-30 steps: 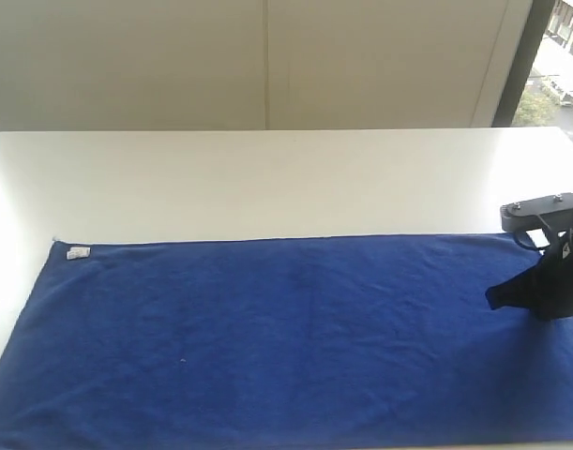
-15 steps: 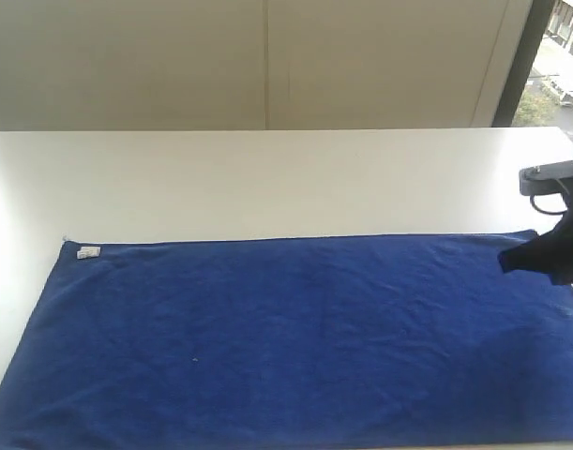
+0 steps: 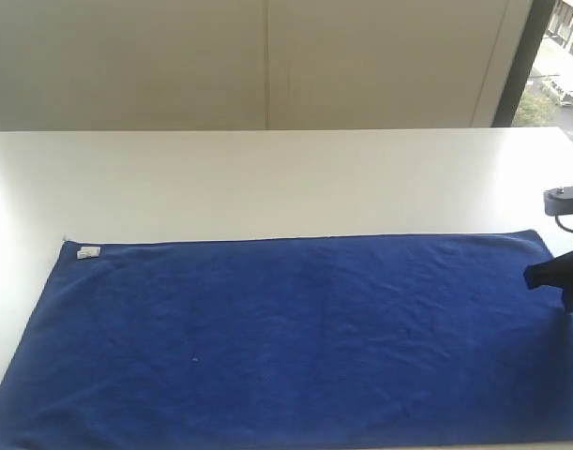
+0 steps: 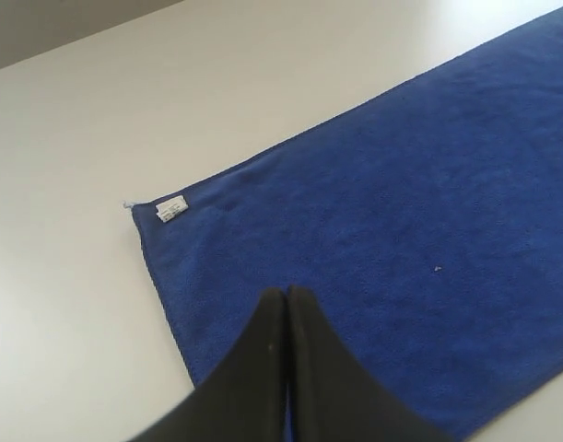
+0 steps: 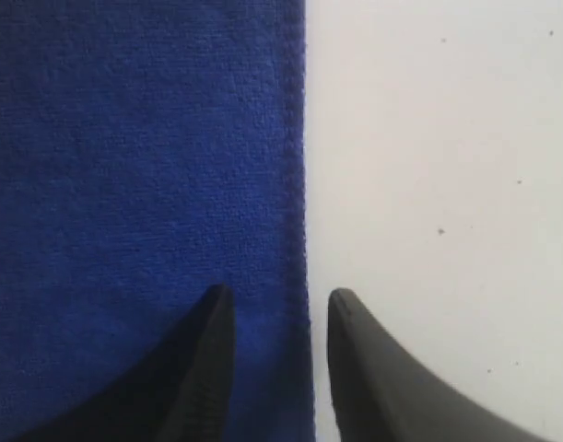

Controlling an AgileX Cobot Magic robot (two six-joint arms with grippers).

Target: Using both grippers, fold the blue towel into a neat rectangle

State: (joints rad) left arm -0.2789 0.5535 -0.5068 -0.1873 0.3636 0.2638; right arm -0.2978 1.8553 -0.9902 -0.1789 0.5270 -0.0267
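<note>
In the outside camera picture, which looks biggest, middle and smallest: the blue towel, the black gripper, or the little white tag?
1. Blue towel, by far.
2. Right gripper, though the picture's edge cuts it off.
3. White tag, tiny.

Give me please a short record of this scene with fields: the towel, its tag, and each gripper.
towel: blue towel, spread flat and unfolded on the white table
tag: white tag, at the towel's far left corner in the exterior view
left gripper: left gripper, shut, empty, near the towel's tag end
right gripper: right gripper, open, jaws either side of the towel's right edge
fold: not yet begun
</note>
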